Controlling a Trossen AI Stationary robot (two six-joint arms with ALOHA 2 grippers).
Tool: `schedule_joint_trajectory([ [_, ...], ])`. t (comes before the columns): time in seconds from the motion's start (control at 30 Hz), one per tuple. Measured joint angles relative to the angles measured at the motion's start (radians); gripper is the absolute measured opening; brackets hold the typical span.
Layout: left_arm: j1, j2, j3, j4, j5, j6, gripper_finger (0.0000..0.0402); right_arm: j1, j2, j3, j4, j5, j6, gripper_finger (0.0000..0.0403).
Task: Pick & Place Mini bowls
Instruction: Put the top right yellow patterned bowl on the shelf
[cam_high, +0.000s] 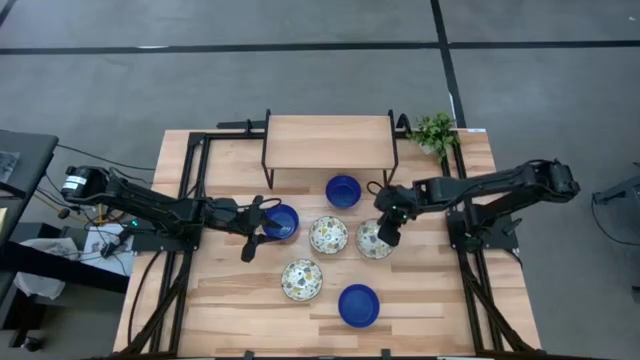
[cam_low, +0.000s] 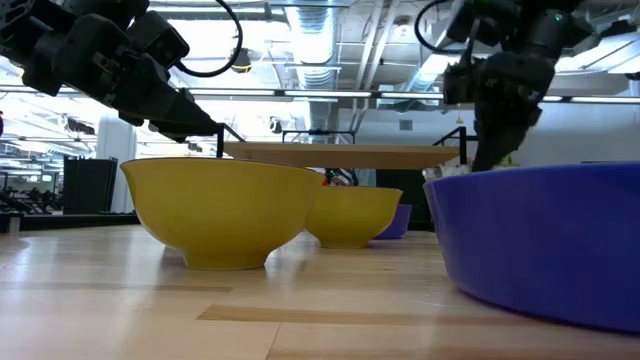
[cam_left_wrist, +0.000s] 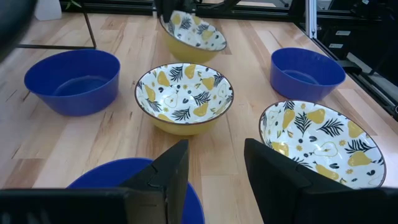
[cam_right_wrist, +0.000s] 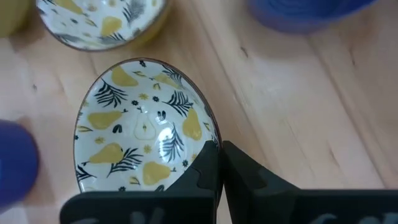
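- We judge the patterned bowl stiff, glossy and fragile; the thin rim is the place to hold.
- It is white inside with yellow pears and dark leaves, tilted above the table right of another patterned one.
- The right gripper pinches its rim; the left gripper is part open over a blue bowl.

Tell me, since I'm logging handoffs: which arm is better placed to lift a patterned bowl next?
The right. Its gripper is already shut on the rim of the patterned bowl, while the left gripper hovers open by a blue bowl.
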Motion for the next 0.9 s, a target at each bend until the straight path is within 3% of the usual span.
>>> schedule_joint_trajectory([
  [0.63,0.000,0.000,0.000,0.000,0.000,0.000,0.0153,-0.033,-0.001,0.282,-0.174,-0.004,-0.087,0.0000],
  [0.9,0.000,0.000,0.000,0.000,0.000,-0.011,0.0153,-0.113,-0.001,0.442,-0.206,-0.005,-0.093,0.0000],
])
